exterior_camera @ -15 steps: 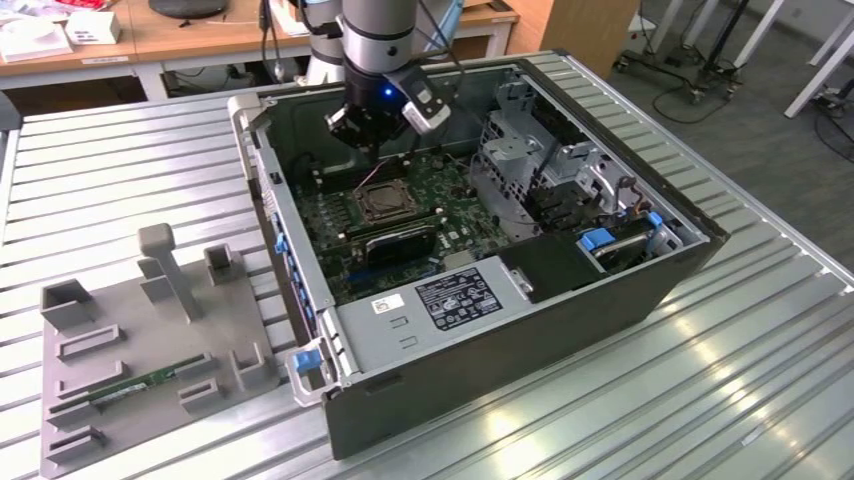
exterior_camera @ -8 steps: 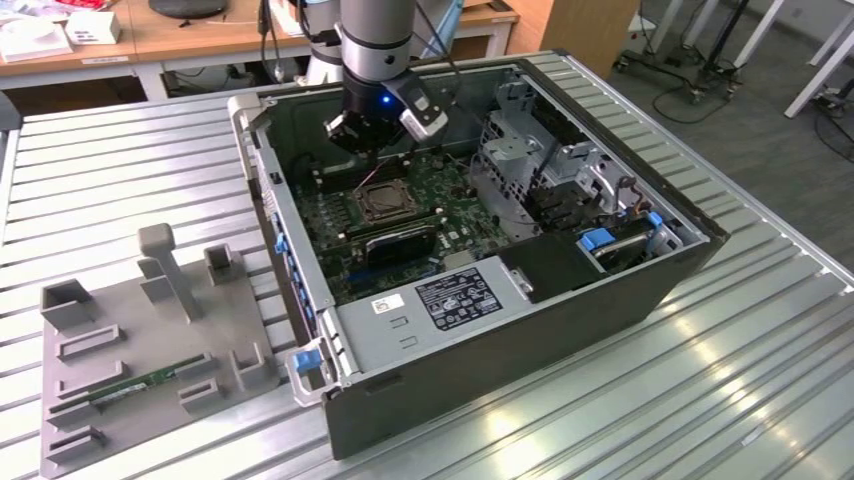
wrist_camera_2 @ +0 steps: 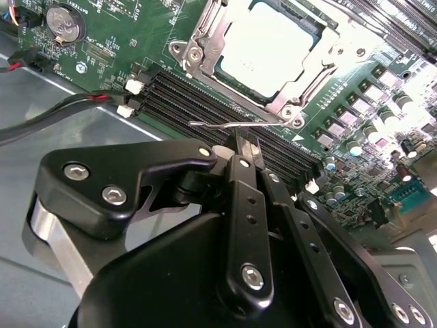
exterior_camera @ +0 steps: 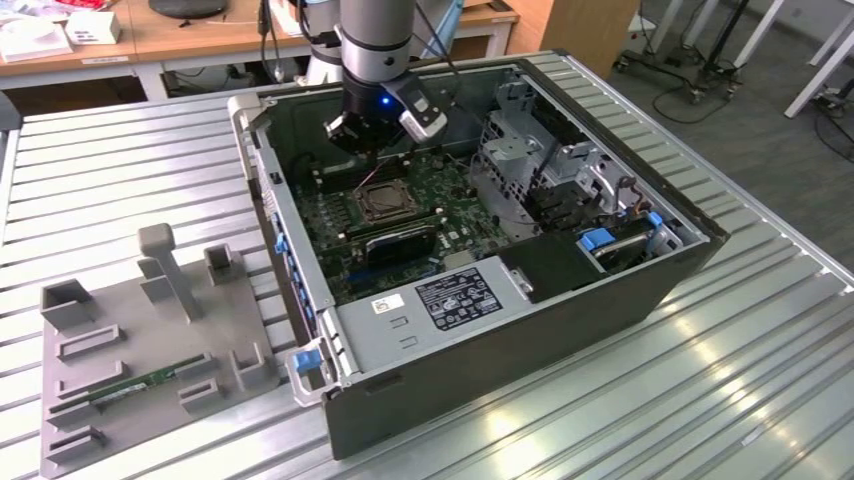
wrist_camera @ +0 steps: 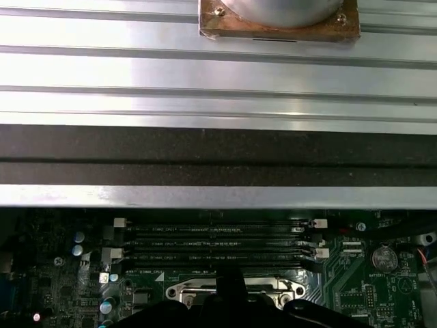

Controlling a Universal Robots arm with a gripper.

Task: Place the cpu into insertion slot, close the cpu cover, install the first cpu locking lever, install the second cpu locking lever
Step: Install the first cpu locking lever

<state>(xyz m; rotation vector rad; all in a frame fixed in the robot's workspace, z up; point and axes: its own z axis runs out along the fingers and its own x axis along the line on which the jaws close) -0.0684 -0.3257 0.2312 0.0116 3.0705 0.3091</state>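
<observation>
Hanging inside the open dark-grey computer case [exterior_camera: 534,330] in the exterior view, the black gripper [exterior_camera: 363,145] is seen low over the green motherboard [exterior_camera: 441,200]. The small flat square cpu [wrist_camera_2: 270,44] with its silvery-grey metal top is seated in the socket, and the thin silver metal cpu cover [wrist_camera_2: 203,41] is folded down around it – its square opening frames the chip. In the second wrist view the fingers [wrist_camera_2: 242,205] are drawn narrow, nearly together, with the tips at a thin silver wire locking lever [wrist_camera_2: 218,125] lying along the black memory slots [wrist_camera_2: 177,102] – whether the wire is actually pinched cannot be told.
</observation>
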